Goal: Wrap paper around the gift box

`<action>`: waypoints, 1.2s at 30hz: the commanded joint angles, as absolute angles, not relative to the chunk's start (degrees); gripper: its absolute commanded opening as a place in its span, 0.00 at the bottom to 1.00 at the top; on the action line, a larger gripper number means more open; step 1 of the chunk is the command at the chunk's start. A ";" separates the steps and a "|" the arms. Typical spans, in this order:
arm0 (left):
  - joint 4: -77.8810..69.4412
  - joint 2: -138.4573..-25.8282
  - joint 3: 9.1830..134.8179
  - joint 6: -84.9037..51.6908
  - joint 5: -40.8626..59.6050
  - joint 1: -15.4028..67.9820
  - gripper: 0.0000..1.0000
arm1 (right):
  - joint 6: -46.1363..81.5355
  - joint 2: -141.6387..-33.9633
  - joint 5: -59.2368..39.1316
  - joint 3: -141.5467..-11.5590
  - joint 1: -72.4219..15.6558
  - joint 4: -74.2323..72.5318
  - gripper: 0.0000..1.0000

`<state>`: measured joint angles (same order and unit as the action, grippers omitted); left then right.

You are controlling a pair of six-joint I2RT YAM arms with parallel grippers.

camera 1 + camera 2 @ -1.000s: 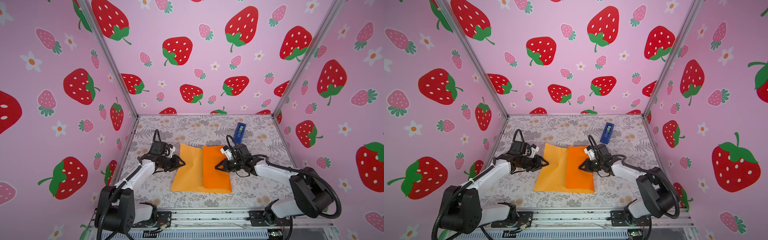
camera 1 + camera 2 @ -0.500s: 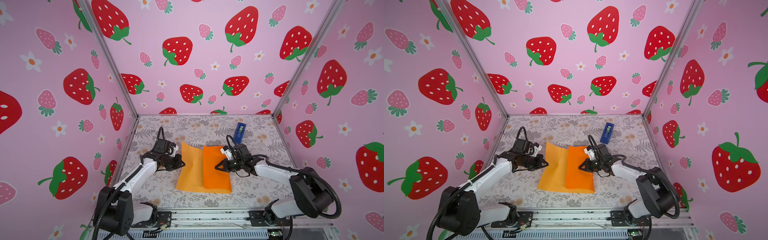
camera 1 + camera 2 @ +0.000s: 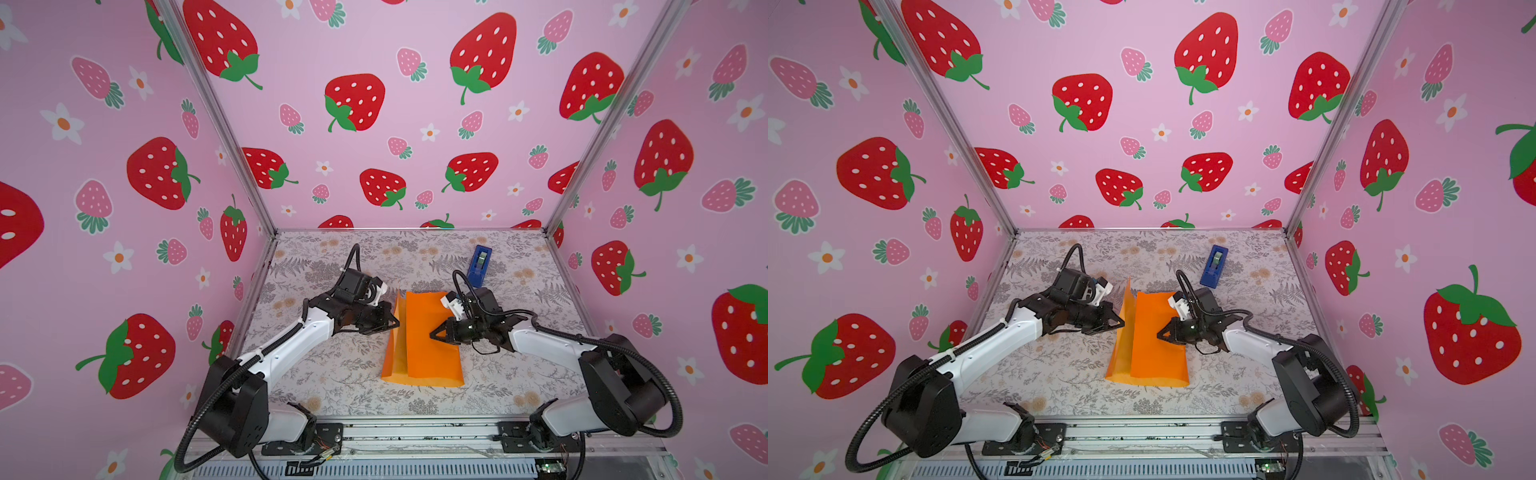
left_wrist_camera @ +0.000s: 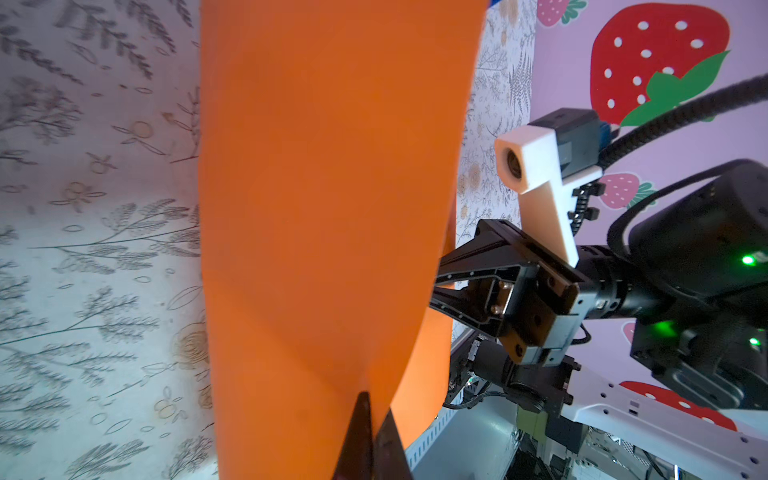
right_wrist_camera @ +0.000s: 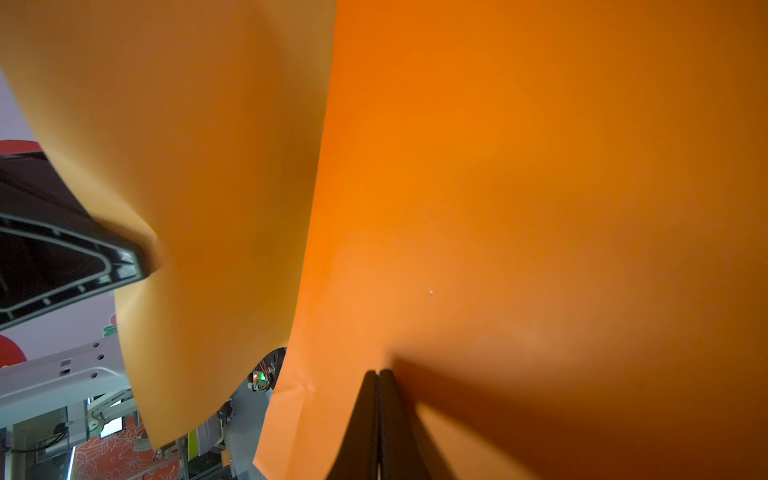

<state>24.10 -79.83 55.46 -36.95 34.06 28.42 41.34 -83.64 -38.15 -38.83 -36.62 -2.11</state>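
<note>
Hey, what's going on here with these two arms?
Two robot arms are wrapping with orange paper. The left gripper is shut on the paper's left edge, holding that flap upright. The right gripper, shut, presses its tips onto the flap folded over the middle. The gift box is hidden, probably underneath. The tape dispenser sits apart at the back.

We saw the paper (image 3: 432, 336) as plain bright orange with no pattern, its raised flap at nine o'clock a paler, yellower orange. The tabletop (image 3: 332, 374) wore a grey-and-tan floral print of ferns and blossoms on off-white. At one o'clock from the paper we noted a bright-blue tape dispenser (image 3: 479, 264). The walls (image 3: 415, 62) were pink, strewn with red strawberries with green leaves, smaller pink strawberries and white flowers with orange centres. The left arm (image 3: 291, 345) and right arm (image 3: 548, 345) were white with black joints. The left pincer (image 3: 395, 323) and right pincer (image 3: 433, 334) were black. The frame posts (image 3: 222, 124) were silver.
</note>
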 commanded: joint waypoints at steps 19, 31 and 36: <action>16.86 -95.48 65.31 -51.19 35.34 37.47 0.03 | 42.69 -83.77 -34.99 -35.86 -36.64 -0.16 0.07; 21.08 -98.54 65.29 -51.85 32.21 38.01 0.03 | 42.98 -82.43 -35.23 -37.11 -36.83 0.09 0.07; 23.47 -100.34 65.65 -52.11 31.82 38.03 0.03 | 42.98 -82.33 -35.45 -37.29 -36.82 0.13 0.07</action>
<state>19.92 -99.09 63.81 -51.29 33.21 37.71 42.59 -82.94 -37.58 -37.85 -36.64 -3.55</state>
